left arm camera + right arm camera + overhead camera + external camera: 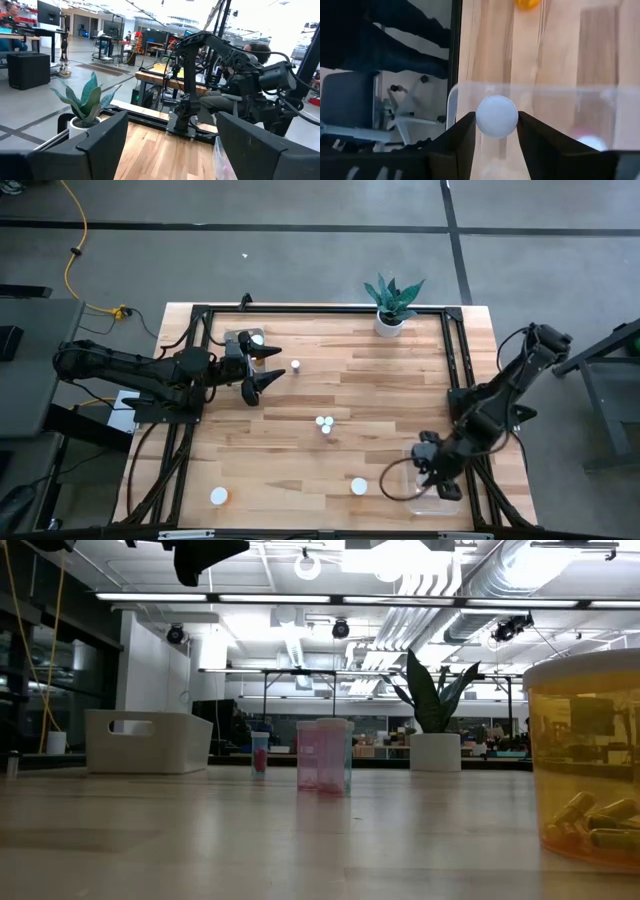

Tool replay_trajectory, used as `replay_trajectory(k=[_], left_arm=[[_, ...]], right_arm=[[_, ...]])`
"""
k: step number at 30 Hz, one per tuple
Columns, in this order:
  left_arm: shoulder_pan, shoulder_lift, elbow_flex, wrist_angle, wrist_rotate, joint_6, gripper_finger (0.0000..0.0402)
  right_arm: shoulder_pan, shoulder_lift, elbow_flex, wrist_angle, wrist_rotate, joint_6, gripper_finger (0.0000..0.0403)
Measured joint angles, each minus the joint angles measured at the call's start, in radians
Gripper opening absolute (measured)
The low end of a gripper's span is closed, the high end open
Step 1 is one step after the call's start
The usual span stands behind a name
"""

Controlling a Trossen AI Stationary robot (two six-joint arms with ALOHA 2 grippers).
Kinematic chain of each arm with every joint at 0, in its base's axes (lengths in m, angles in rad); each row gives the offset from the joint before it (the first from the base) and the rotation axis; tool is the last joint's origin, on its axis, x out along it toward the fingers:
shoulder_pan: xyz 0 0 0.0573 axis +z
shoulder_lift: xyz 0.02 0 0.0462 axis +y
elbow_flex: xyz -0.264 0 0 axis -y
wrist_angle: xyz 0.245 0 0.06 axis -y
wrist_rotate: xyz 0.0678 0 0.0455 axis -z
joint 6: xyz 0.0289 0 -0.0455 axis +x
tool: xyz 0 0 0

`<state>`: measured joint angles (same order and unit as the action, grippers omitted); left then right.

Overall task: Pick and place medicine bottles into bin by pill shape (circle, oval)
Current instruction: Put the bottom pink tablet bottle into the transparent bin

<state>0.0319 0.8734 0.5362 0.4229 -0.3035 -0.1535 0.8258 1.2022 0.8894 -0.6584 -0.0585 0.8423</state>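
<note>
A white-capped bottle (496, 116) is being pinched upright, cap facing the wrist camera, by the right gripper (436, 468) over a clear bin (437, 492) at the table's (400, 380) near right corner. At far left, the left gripper (262, 366) is being held spread beside a white bin (243, 340). 6 loose bottles are standing between.

plant pot (389, 323) at table's (400, 400) far edge, three bottles (324, 424) mid-table, clear bin (437, 480) near right corner, right gripper (432, 467) over it
</note>
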Motion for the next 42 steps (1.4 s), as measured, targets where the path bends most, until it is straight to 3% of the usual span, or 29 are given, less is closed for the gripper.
replay_trajectory(k=[7, 14, 21, 42], left_arm=[[0.0, 0.0, 0.0, 0.0, -0.025, 0.0, 0.0294], [0.0, 0.0, 0.0, 0.0, -0.025, 0.0, 0.0294], [0.0, 0.0, 0.0, 0.0, -0.025, 0.0, 0.0294], [0.0, 0.0, 0.0, 0.0, -0.025, 0.0, 0.0294]], right_arm=[[0.101, 0.005, -0.04, -0.086, 0.199, 0.163, 0.0133], [0.108, 0.012, -0.147, 0.079, 0.268, 0.19, 0.0133], [0.104, 0.013, -0.204, 0.097, 0.268, 0.219, 0.0133], [0.103, 0.013, -0.206, 0.104, 0.233, 0.28, 0.0134]])
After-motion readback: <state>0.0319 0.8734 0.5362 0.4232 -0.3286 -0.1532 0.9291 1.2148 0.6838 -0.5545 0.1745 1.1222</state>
